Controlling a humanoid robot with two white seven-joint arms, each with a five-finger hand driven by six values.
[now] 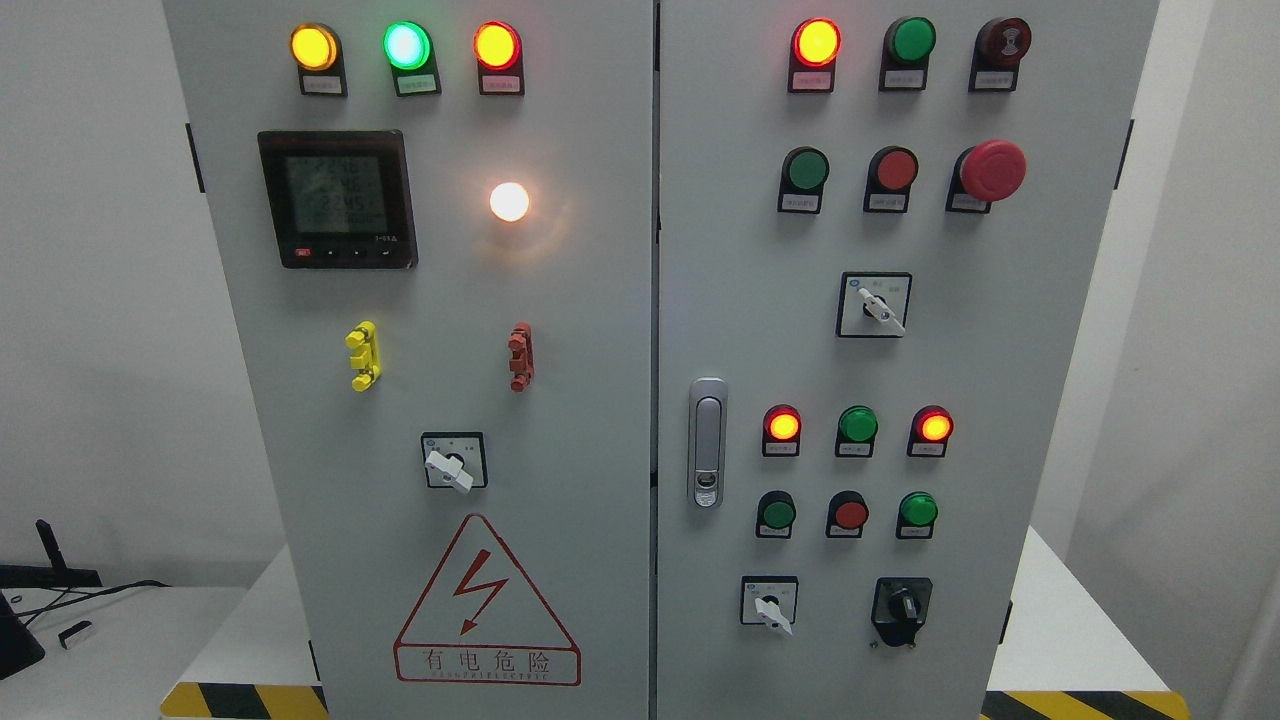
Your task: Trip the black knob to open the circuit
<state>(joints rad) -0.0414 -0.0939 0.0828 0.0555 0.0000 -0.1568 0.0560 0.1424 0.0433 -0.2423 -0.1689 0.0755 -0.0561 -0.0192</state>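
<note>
Black knob [903,606] sits at about 5 o'clock in the head view, low on the right door [900,350] of the grey cabinet, just right of a small white-handled selector [770,605]. No robot hand or arm in frame, so whether either hand is wide, narrow or holding anything can't be told. Task looks not yet started.

Handling, my read: rigid plastic rotary knob on a square black base, fixed to the panel, so it twists and does not lift. Likely stiff with a spring detent, snapping over once past the resistance. Surface looks smooth, could slip. Best hold: pinch the raised centre bar from both sides, thumb opposite fingers, then turn at the wrist. Pushing on the base does nothing.

Nearest, at 6 to 7 o'clock: hazard-striped edge [240,700] of the platform, then the red warning triangle [487,600] on the left door. Above the knob, toward 4 o'clock, three push buttons and three lamps, two lit. Door latch [707,442] near centre. Farther up at 1 to 2 o'clock, red mushroom stop [992,170]. At 10 o'clock, the meter display [337,198].

Hard to make out: knob pointer position and any on/off marks, too small and dark. Button labels unreadable. Meter digits washed out. Cabinet bottom is cut off by the frame.
</note>
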